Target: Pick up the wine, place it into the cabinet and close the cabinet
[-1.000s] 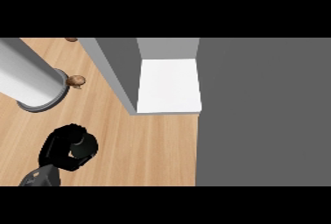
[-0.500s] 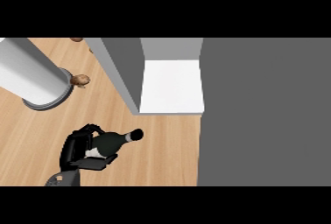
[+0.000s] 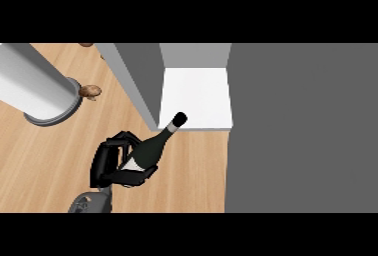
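Note:
The wine bottle (image 3: 153, 146) is dark with a pale band below its neck. It lies tilted in my left hand (image 3: 111, 164), whose fingers curl round its body. Its neck points up and right, and its cap overlaps the front edge of the cabinet's white shelf (image 3: 198, 95). The cabinet's open door fills the right side as a dark grey panel. The cabinet's grey side wall stands at the shelf's left side, just above the hand. My right hand does not show.
A big pale cylinder (image 3: 33, 87) on a round base stands on the wooden counter (image 3: 52, 155) at the upper left. A small brown object (image 3: 90, 91) sits beside it, and another (image 3: 87, 44) shows at the top edge.
My left hand has moved right and up toward the cabinet with the bottle. The bottle's neck now points further up and reaches the shelf's front edge.

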Controlling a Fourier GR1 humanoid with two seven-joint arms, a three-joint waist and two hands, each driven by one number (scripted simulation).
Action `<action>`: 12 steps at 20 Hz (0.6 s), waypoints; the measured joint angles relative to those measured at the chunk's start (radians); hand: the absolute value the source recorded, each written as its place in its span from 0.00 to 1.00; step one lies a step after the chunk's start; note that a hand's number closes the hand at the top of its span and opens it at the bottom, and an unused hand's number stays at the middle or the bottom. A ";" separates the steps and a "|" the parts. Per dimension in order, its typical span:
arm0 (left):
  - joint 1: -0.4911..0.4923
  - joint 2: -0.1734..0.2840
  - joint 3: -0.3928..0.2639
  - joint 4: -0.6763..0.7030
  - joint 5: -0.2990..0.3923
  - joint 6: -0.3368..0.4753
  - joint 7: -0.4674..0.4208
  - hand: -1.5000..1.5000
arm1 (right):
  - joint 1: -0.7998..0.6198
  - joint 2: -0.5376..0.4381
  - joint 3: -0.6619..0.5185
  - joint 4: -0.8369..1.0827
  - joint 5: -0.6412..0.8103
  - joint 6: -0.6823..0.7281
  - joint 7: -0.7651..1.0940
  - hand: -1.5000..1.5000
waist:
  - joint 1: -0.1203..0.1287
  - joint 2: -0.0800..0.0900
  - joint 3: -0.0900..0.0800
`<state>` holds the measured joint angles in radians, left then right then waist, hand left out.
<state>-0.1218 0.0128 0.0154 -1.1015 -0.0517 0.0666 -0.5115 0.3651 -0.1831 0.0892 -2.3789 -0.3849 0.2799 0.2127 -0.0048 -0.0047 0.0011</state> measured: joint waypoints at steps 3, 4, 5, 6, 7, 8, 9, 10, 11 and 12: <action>-0.014 -0.007 -0.055 -0.065 0.009 0.051 0.092 1.00 | 0.005 0.010 0.014 -0.003 0.003 -0.007 -0.004 0.00 | -0.002 0.001 0.000; -0.020 -0.008 -0.076 -0.095 0.011 0.069 0.133 1.00 | 0.002 0.005 0.001 -0.003 0.003 -0.004 -0.004 0.00 | -0.002 0.001 -0.001; -0.042 -0.009 -0.088 -0.090 0.007 0.093 0.154 1.00 | 0.014 0.004 -0.002 -0.004 0.002 0.001 -0.011 0.00 | -0.005 0.001 -0.001; -0.061 -0.010 -0.106 -0.084 0.008 0.116 0.169 1.00 | 0.016 0.001 -0.012 -0.004 0.002 0.008 -0.015 0.00 | -0.006 0.001 -0.001; -0.074 -0.010 -0.132 -0.087 0.008 0.140 0.190 1.00 | 0.007 -0.004 -0.025 -0.001 0.001 0.010 -0.010 0.00 | -0.006 0.002 -0.001; -0.093 -0.011 -0.148 -0.089 -0.002 0.162 0.216 1.00 | 0.010 -0.002 -0.023 0.000 0.001 0.013 -0.014 0.00 | -0.006 0.002 -0.001; -0.109 -0.011 -0.171 -0.080 -0.009 0.188 0.231 1.00 | 0.016 0.002 -0.016 0.001 0.003 0.019 -0.022 0.00 | -0.007 0.002 -0.001; -0.125 -0.012 -0.187 -0.066 -0.022 0.212 0.243 1.00 | 0.030 0.004 -0.018 0.001 0.003 0.027 -0.034 0.00 | -0.010 0.002 -0.001; -0.156 -0.012 -0.204 -0.049 -0.028 0.236 0.263 1.00 | 0.034 0.003 -0.029 0.004 0.003 0.035 -0.042 0.00 | -0.011 0.003 -0.001; -0.184 -0.012 -0.217 -0.036 -0.038 0.255 0.280 1.00 | 0.032 0.003 -0.035 0.007 0.003 0.040 -0.047 0.00 | -0.011 0.003 -0.001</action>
<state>-0.3058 0.0008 -0.2019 -1.1378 -0.0897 0.3215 -0.2313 0.3969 -0.1797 0.0546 -2.3715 -0.3820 0.3197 0.1657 -0.0156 -0.0015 0.0002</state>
